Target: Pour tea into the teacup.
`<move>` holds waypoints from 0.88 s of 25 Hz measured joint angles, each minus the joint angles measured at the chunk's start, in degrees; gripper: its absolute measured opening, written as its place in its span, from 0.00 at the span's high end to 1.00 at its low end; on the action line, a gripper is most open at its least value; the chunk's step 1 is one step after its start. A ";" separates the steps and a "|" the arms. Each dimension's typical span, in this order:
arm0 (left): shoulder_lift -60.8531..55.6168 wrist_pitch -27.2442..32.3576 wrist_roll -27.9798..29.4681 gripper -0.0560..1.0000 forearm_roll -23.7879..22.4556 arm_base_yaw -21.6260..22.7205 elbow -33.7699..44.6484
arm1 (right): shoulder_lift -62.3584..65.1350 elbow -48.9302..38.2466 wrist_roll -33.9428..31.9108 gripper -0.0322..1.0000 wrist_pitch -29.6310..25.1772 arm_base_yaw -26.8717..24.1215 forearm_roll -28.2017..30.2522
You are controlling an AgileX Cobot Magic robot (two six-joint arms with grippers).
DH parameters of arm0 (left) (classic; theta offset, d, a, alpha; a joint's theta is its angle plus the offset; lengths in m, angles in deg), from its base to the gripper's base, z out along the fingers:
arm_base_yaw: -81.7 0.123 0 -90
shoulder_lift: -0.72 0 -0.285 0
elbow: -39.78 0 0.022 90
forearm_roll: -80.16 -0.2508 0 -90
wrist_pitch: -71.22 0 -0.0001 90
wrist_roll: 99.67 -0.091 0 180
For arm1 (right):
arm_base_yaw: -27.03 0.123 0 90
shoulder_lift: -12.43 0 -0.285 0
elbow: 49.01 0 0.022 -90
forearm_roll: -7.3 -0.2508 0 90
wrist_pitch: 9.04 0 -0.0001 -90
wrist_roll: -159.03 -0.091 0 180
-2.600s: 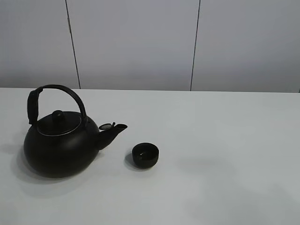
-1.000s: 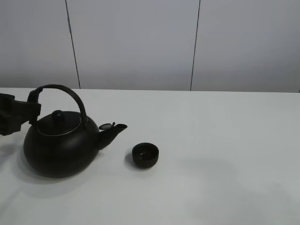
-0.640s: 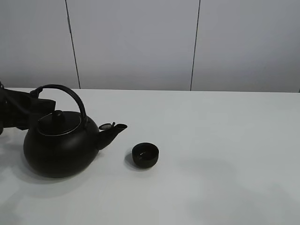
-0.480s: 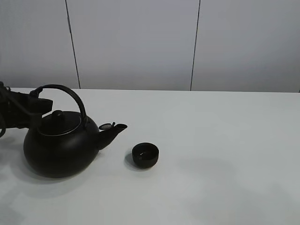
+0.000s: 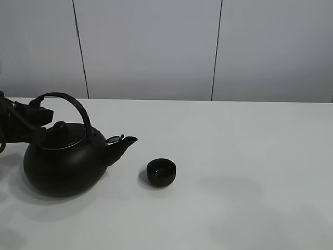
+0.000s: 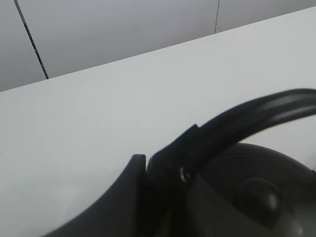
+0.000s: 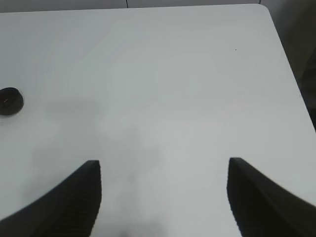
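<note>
The big black kettle [image 5: 62, 164] stands on the left of the white table, its spout pointing right at the teacup. The teacup [image 5: 161, 172] is small, round, matte black and upright, a short way right of the spout; it also shows in the right wrist view [image 7: 10, 101]. My left gripper [image 5: 37, 119] is at the left end of the kettle's arched handle [image 5: 73, 104]. In the left wrist view the gripper [image 6: 165, 168] sits closed around the handle [image 6: 247, 116], one finger [image 6: 131, 190] pressed against it. My right gripper [image 7: 163, 197] is open, empty and out of the exterior view.
The white table [image 5: 250, 156] stretches to the right of the cup. Its right edge and far corner show in the right wrist view [image 7: 289, 74]. A pale panelled wall [image 5: 156, 47] stands behind the table.
My left gripper came in from the left edge and reached the handle's left end. The kettle has shifted slightly left and its handle has leaned left. The teacup has not moved.
</note>
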 joint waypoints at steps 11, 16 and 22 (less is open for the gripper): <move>-13.77 16.41 0.02 0.85 -0.84 -2.01 -3.50 | 0.00 0.00 0.00 0.49 0.00 0.00 0.00; -17.70 19.15 0.70 0.85 4.72 -6.10 -6.30 | 0.00 0.00 0.00 0.49 0.00 0.00 0.00; -17.65 20.37 -2.09 0.85 12.43 -12.04 -6.54 | 0.00 0.00 0.00 0.49 -0.05 0.00 0.00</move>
